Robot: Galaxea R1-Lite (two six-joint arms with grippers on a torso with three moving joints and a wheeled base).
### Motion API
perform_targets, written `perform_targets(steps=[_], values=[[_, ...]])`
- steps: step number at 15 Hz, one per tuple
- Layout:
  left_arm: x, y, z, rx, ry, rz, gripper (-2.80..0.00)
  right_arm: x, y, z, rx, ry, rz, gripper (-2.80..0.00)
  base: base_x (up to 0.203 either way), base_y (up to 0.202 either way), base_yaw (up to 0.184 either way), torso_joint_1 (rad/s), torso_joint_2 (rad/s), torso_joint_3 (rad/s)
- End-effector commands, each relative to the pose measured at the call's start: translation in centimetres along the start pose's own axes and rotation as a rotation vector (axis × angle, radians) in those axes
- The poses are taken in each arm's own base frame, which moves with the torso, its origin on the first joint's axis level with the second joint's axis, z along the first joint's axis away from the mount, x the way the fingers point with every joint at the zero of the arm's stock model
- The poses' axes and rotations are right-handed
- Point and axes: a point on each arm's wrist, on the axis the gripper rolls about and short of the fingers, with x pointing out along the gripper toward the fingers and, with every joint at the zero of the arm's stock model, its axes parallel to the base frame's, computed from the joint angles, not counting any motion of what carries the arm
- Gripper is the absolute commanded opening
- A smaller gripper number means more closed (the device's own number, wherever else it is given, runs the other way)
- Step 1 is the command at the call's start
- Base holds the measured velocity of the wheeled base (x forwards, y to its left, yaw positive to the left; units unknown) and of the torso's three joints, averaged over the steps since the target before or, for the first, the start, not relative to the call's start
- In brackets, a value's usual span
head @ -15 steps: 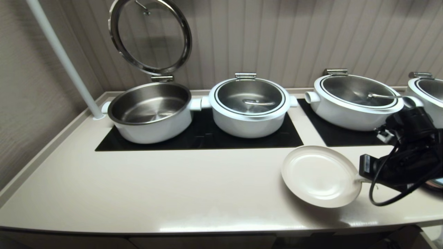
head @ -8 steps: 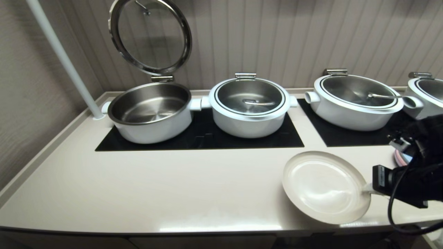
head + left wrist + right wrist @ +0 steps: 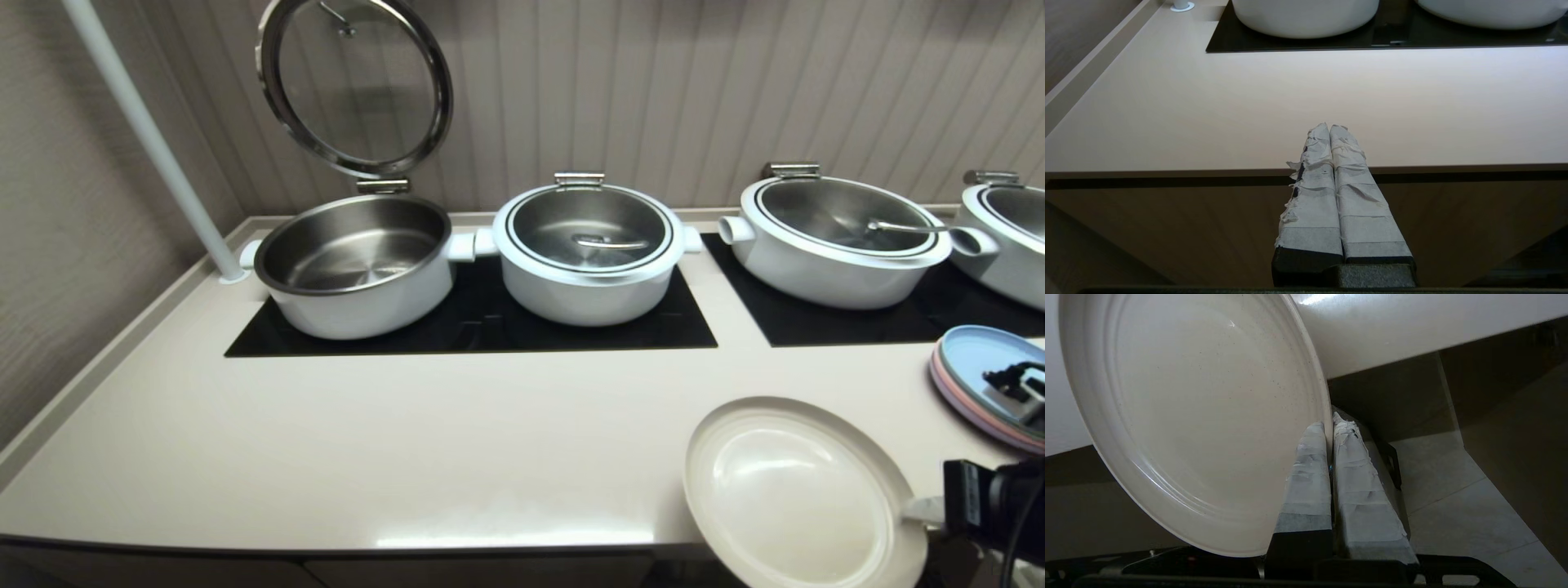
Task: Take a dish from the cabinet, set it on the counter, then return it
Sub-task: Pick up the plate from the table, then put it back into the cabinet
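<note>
At the near right edge of the counter (image 3: pixel 408 457), the dish (image 3: pixel 796 494) is held by its rim in the right gripper (image 3: pixel 922 512), whose taped fingers (image 3: pixel 1306 473) are pinched tight on that rim (the plate's edge runs between them in the right wrist view). The cream-white plate is seen partly over the counter's front edge, overhanging it; whether it touches the surface cannot be told. The left gripper (image 3: pixel 1330 130) is held in front of the counter's front edge, its taped fingers pressed together on nothing. Farther right, a stack of pastel blue and pink plates (image 3: pixel 976 392) is set on the counter. Beyond, white chafing pots stand on black glass panels (image 3: pixel 490 327): the leftmost pot (image 3: pixel 353 265) has its glass lid (image 3: pixel 353 86) raised, and the next pot (image 3: pixel 588 253) is lidded.
</note>
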Motion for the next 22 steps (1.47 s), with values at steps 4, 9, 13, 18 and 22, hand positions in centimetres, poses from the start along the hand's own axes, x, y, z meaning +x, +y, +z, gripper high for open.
perform_targets(steps=[4, 9, 13, 18, 22], values=[[0.0, 0.0, 0.0, 0.000, 0.000, 0.000, -2.80, -3.1, -1.5, -4.0, 0.001, -0.011, 0.008, -2.80, 0.000, 0.000, 0.000, 0.000, 0.00, 0.000], [0.0, 0.0, 0.0, 0.000, 0.000, 0.000, -2.80, -4.7, -2.7, -7.4, -0.012, 0.012, 0.012, -2.80, 0.000, 0.000, 0.000, 0.000, 0.00, 0.000], [0.0, 0.0, 0.0, 0.000, 0.000, 0.000, -2.80, -4.7, -3.7, -9.5, -0.015, 0.042, 0.006, -2.80, 0.000, 0.000, 0.000, 0.000, 0.00, 0.000], [0.0, 0.0, 0.0, 0.000, 0.000, 0.000, -2.80, -4.4, -4.4, -11.3, -0.010, 0.105, 0.043, -2.80, 0.000, 0.000, 0.000, 0.000, 0.00, 0.000], [0.0, 0.0, 0.0, 0.000, 0.000, 0.000, -2.80, -4.7, -4.8, -12.3, -0.009, 0.138, 0.057, -2.80, 0.000, 0.000, 0.000, 0.000, 0.00, 0.000]])
